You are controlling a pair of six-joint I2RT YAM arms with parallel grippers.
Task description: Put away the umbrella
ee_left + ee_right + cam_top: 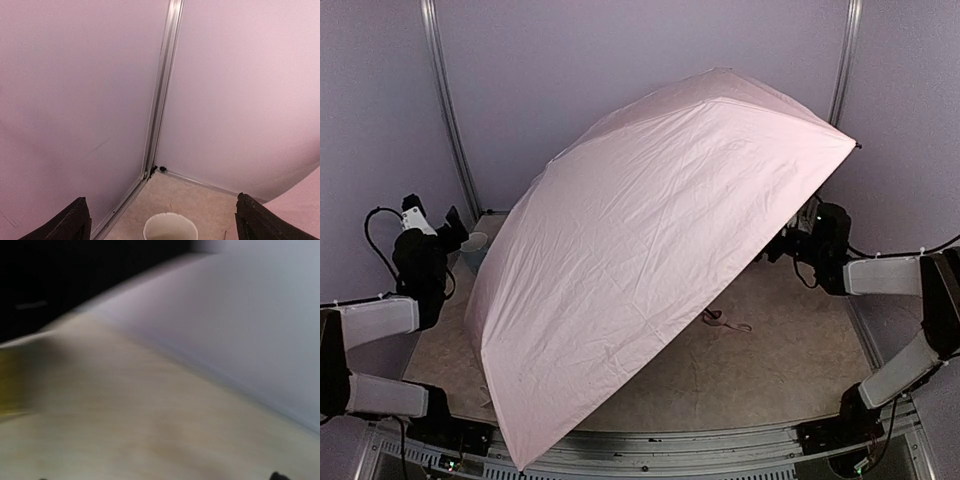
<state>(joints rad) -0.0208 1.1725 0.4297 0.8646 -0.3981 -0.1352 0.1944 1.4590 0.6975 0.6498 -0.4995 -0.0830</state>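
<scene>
Flanking open umbrella (pixel 650 260), both arms bent; L gripper (pixel 438 218) & R gripper (pixel 788 243) jaws spread, holding nothing.

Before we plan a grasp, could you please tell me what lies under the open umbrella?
Below the umbrella, at its lifted edge, bare table, a thin strap and something yellow show; its handle is covered.

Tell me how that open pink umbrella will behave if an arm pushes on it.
The umbrella is open and sits tilted over the table, one edge low, the other raised, so a push would probably rock or tip it. Its thin, creased fabric would likely dent where pressed. It looks light for its size and may swing easily.
</scene>
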